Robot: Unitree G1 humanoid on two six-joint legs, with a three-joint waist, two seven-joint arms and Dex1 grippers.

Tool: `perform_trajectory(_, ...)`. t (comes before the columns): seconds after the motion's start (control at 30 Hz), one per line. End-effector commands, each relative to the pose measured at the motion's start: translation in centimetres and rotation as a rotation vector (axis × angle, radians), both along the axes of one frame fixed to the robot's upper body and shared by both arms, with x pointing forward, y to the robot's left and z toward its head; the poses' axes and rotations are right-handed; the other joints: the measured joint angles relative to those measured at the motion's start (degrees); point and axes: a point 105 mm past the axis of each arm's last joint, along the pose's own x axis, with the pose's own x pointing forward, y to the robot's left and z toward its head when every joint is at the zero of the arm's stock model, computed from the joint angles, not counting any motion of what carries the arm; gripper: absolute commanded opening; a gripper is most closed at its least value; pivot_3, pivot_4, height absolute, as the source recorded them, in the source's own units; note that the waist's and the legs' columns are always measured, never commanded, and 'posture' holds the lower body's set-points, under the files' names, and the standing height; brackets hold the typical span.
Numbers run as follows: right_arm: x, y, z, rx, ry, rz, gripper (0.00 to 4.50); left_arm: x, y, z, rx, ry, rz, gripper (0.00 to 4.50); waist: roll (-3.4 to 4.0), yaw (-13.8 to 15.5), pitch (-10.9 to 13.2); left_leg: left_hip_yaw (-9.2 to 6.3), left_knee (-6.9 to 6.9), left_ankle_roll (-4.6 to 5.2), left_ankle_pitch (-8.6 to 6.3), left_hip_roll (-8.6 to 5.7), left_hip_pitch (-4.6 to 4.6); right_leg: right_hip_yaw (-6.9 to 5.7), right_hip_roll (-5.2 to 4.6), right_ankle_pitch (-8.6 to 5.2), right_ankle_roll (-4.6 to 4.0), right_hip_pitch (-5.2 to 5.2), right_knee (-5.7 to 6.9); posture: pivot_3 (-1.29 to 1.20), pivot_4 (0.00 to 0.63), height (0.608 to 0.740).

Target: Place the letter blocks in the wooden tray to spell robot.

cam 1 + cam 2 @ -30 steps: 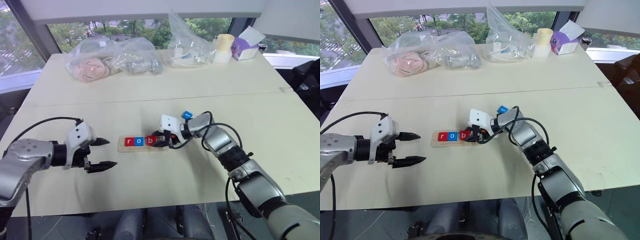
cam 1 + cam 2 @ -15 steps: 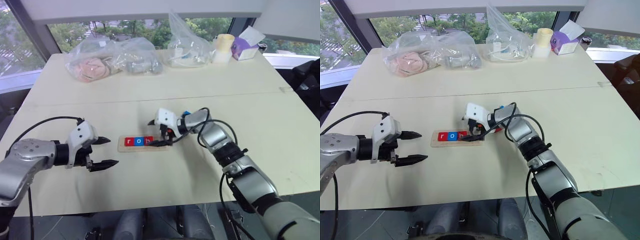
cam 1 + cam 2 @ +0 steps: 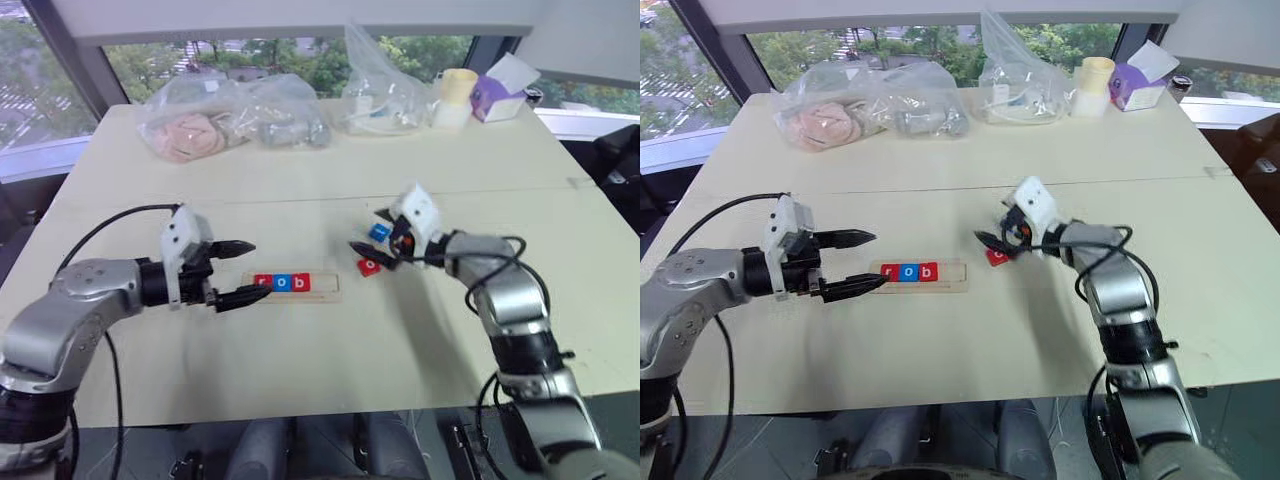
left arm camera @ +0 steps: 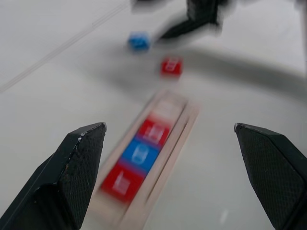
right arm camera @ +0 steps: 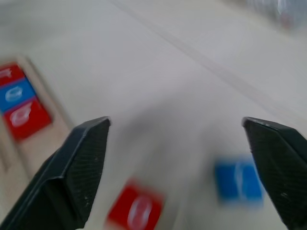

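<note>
Wooden tray [image 3: 322, 292] near table centre, towards the near edge, with three letter blocks seated at its left end: red r [image 3: 263, 283], blue o [image 3: 281, 283], red b [image 3: 299, 283]; right portion of the slot vacant. Two loose tiles on the bare table just beyond the tray's right end: red block [image 3: 370, 266] nearer the tray, blue block [image 3: 378, 232] slightly farther back. Right end effector [image 3: 372, 232] above these two tiles, fingers spread wide, nothing pinched. Left end effector [image 3: 243, 271] at the tray's left end, fingers likewise spread and empty, lower fingertip close to the red r.

Likely hazards, judged from this layout: left fingertip nudging the tray or dislodging the seated r; loose tiles picked in the wrong order, spoiling the o–t ending, the red one showing an o; thin flat tile slipping from a pinch on the smooth top; tile set down tilted on the slot rim.

Table [image 3: 300, 180]: pale, smooth, matt, with a seam across its middle. Along the far edge: clear plastic bags [image 3: 230, 115], a pale cup [image 3: 452, 96], a purple tissue box [image 3: 497, 92]. Beyond, large windows [image 3: 60, 70] onto trees
</note>
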Motion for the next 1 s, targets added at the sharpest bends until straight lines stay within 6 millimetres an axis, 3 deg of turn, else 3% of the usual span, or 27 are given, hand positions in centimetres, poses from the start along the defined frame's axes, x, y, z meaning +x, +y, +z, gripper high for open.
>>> perform_trajectory(0.03, -0.8, -0.2, 1.2, 0.033, -0.023, -0.095, 4.49, -0.2, -1.1, -0.1, 0.005, -0.012, -0.027, 4.5, 0.0, -0.45, 0.0, 0.04, -0.01, 0.0, 0.0, 0.03, 0.11, 0.03, 0.03, -0.01, -0.03, 0.08, -0.01, 0.0, 0.15, 0.734)
perform_trajectory(0.3, -2.5, 1.5, -1.6, 0.076, 0.077, -0.177, 4.49, 0.1, -1.7, -2.1, 0.1, -0.006, -0.065, 4.5, 0.0, -0.02, 0.0, 0.1, -0.07, 0.0, 0.0, 0.1, 0.25, 0.04, 0.11, -0.11, -0.16, 0.2, -0.04, 0.0, 0.15, 0.734)
perform_trajectory(0.47, -1.6, 1.6, -3.7, 0.023, 0.107, -0.249, 4.49, 0.2, -1.9, -2.3, 0.107, -0.012, -0.066, 4.5, 0.0, -0.02, 0.0, 0.07, -0.08, 0.0, -0.01, 0.11, 0.25, 0.04, 0.1, -0.11, -0.16, 0.19, -0.08, 0.0, 0.15, 0.734)
perform_trajectory(0.57, -0.8, 1.5, -4.2, 0.014, 0.1, -0.28, 3.54, 0.2, -2.0, -2.4, 0.106, -0.012, -0.065, 4.5, -0.02, -0.04, -0.01, 0.08, -0.07, 0.0, -0.01, 0.11, 0.25, 0.04, 0.1, -0.11, -0.16, 0.2, -0.09, 0.0, 0.15, 0.734)
perform_trajectory(0.7, -0.6, 1.5, -4.0, 0.021, 0.094, -0.282, 1.4, 0.1, -1.8, -2.5, 0.111, -0.011, -0.056, 4.5, -0.02, -0.04, -0.01, 0.07, -0.09, 0.0, -0.01, 0.11, 0.25, 0.03, 0.12, -0.11, -0.16, 0.21, -0.09, 0.0, 0.15, 0.734)
perform_trajectory(0.73, -0.7, 1.7, -3.8, 0.027, 0.092, -0.273, 1.14, 0.1, -1.7, -2.6, 0.113, -0.01, -0.053, 4.5, -0.02, -0.04, -0.01, 0.08, -0.09, 0.0, -0.01, 0.12, 0.25, 0.03, 0.12, -0.11, -0.16, 0.2, -0.09, 0.0, 0.15, 0.734)
perform_trajectory(1.0, -2.0, 0.2, -1.2, 0.058, 0.026, -0.361, 1.16, -0.6, -2.3, -3.0, 0.138, -0.018, -0.095, 4.5, -0.02, 0.11, 0.0, 0.05, -0.07, 0.0, -0.01, 0.12, 0.2, 0.02, 0.12, -0.11, -0.16, 0.18, -0.09, 0.0, 0.15, 0.734)
